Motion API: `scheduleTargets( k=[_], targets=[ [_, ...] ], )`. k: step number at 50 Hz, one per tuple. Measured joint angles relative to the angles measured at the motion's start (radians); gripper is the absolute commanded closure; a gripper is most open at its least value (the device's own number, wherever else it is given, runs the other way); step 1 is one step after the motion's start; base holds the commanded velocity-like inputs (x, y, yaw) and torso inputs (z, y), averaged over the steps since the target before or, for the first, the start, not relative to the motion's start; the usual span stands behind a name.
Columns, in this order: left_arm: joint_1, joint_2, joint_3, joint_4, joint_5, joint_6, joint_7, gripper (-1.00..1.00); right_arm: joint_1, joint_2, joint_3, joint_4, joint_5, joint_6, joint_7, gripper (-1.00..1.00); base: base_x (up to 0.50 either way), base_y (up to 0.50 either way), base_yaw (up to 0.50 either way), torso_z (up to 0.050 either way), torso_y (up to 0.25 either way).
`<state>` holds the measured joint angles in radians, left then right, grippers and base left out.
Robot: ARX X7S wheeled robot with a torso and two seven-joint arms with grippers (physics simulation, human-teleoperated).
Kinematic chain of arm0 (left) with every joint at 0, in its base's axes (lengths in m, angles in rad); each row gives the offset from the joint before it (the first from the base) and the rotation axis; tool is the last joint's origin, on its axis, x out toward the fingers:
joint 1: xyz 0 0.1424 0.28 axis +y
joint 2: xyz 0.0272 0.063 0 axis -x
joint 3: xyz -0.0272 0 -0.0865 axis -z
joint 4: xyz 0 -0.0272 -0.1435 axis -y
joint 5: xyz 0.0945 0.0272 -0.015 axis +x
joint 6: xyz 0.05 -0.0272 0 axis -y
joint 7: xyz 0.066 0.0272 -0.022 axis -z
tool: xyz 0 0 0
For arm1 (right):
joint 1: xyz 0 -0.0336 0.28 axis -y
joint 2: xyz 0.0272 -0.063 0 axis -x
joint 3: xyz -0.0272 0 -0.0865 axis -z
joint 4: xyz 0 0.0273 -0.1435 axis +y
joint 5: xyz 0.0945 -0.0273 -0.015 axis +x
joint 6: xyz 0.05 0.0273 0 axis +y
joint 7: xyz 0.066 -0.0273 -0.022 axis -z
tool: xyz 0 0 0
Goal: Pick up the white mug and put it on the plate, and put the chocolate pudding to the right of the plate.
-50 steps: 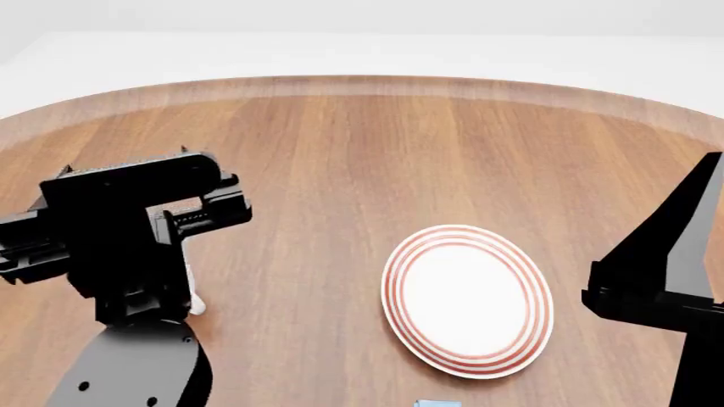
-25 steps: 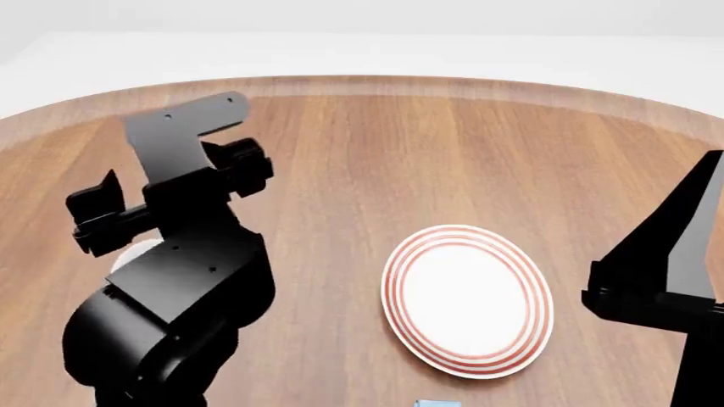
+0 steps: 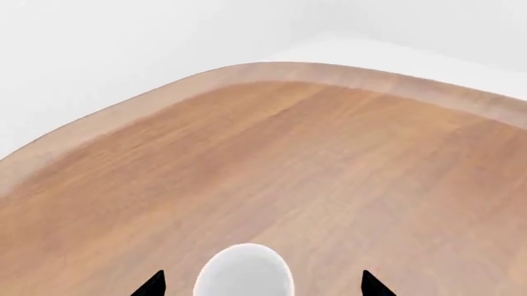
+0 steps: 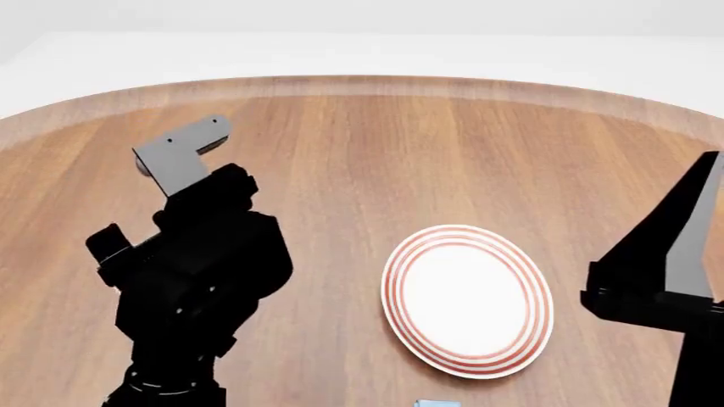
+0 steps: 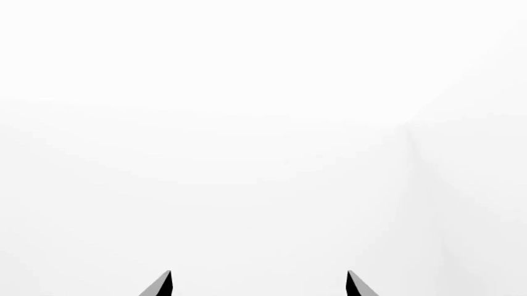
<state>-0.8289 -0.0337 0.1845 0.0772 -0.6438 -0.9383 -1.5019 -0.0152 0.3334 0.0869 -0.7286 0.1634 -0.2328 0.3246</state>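
Step in hand: approach to the mug (image 3: 244,271). It stands on the table (image 3: 329,160) beyond the spread tips of the left gripper (image 3: 261,285). Next: advance, close, carry to the plate (image 4: 467,298).

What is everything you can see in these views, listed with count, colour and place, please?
table: one, brown wood, round-edged, under everything.
plate: one, white with red rings, on the table toward its right, nothing on it.
white mug: one, white, between the left pincer's fingertips in the left wrist view; hidden in the head view.
carton: one, light blue sliver at the head view's bottom edge, near side of the plate.
left pincer: one, black, open, still short of the mug.
right pincer: one, black, open, facing blank white.
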Motion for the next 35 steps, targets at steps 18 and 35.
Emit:
scheduleTargets(
  k=[18, 35],
  targets=[
    [0.046, 0.006, -0.014, -0.166, 0.005, 0.148, -0.069, -1.0, -0.002, 0.006, -0.008, 0.009, 0.011, -0.003, 0.002, -1.0, 0.0, 0.0, 0.0, 0.0, 0.0],
    [0.062, -0.002, 0.038, -0.278, -0.086, 0.25, -0.045, -1.0, -0.005, 0.01, -0.016, 0.015, 0.015, -0.009, 0.006, -1.0, 0.0, 0.0, 0.0, 0.0, 0.0]
  ],
)
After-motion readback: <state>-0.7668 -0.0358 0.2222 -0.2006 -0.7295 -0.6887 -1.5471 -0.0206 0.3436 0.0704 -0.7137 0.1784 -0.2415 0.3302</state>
